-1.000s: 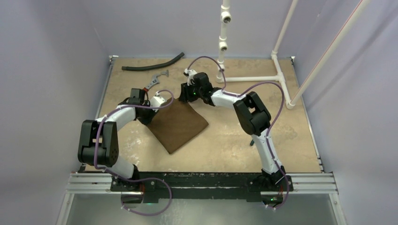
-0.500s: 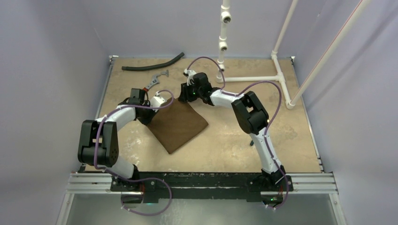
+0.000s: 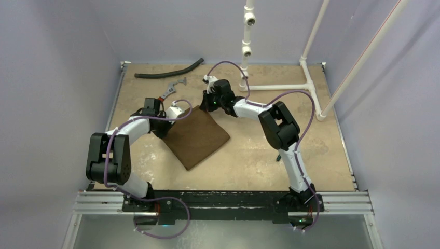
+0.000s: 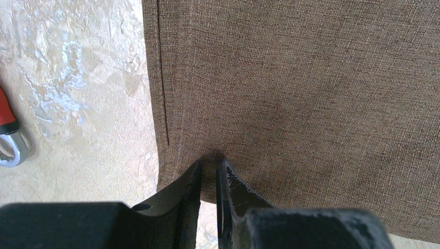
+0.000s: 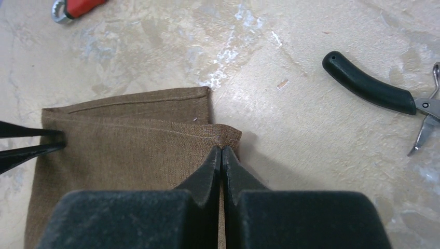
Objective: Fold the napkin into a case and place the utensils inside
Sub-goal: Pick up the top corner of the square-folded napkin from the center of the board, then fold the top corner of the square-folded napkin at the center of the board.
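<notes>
1. Right gripper [image 5: 222,150]: the jaws are pressed fully together on the folded corner of the napkin [image 5: 129,155], right at the tips. The bite looks shallow, taking little more than the puckered hem.
2. Left gripper [image 4: 208,163]: the jaws stand a sliver apart, clamped on the cloth's edge beside a stitched hem. The cloth spreads flat ahead of it and to its right.
3. Napkin: dark-brown, coarse plain weave, soft. It lies doubled in layers on the table [image 3: 259,155], spanning between my two grippers. The tabletop is hard, mottled beige, stone-like.
4. Risk: the thin right-hand bite may slip on lifting. I cannot tell whether it holds every layer, and a missed layer would let the fold open.
5. Risk: uneven pull between the two grippers would skew the fold.
6. Ahead-right of the right gripper, well apart, lie the pliers [image 5: 366,83], with a black curved handle and bare metal. Ahead-left is the wrench [image 5: 78,6], red-handled. Dragged cloth could snag either.
7. Farthest is the black rubber hose [image 3: 168,70]. I see the dark end of a utensil beside my right arm.
</notes>
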You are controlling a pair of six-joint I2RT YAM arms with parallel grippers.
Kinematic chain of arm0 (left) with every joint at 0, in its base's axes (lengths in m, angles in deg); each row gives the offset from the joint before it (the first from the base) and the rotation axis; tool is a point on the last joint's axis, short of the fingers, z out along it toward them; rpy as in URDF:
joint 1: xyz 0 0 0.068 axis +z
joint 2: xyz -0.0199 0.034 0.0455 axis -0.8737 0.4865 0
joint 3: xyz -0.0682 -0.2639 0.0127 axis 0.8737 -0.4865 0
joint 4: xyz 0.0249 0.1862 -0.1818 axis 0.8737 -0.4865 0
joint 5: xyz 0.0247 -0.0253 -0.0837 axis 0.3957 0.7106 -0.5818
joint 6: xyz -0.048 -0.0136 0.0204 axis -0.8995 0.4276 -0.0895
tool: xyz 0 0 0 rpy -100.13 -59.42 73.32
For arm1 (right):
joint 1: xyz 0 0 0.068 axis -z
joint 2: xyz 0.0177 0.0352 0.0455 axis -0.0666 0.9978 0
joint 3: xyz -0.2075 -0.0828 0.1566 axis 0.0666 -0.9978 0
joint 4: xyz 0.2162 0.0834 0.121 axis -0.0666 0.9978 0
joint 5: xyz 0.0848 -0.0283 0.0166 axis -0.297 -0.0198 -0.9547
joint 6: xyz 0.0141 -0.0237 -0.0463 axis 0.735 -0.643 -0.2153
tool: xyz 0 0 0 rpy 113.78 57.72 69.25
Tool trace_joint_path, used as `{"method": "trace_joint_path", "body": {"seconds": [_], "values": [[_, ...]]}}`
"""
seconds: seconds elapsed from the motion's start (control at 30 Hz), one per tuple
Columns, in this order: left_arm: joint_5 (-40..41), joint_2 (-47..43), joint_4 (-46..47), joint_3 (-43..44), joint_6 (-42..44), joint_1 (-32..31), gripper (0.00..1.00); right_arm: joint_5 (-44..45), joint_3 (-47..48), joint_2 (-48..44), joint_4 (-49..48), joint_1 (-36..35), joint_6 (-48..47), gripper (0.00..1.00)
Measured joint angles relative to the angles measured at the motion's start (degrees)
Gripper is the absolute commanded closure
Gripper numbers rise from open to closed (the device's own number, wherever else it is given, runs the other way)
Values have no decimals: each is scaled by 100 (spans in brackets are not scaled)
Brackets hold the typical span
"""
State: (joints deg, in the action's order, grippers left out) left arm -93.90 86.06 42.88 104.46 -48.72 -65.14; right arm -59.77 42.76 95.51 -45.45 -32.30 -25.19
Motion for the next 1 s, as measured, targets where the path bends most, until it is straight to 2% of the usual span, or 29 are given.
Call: {"method": "trace_joint_path", "body": {"seconds": [0.37, 0.73, 1.0], "values": [[0, -17, -17, 0, -4, 0, 84, 328, -586, -946, -168, -280, -160, 100], [-83, -227, -387, 98, -39, 0, 83, 1773, -2046, -1735, -446, -1189, -511, 100], [-133, -332, -516, 153, -59, 0, 84, 2282, -3193, -2544, -761, -1810, -428, 100]]}}
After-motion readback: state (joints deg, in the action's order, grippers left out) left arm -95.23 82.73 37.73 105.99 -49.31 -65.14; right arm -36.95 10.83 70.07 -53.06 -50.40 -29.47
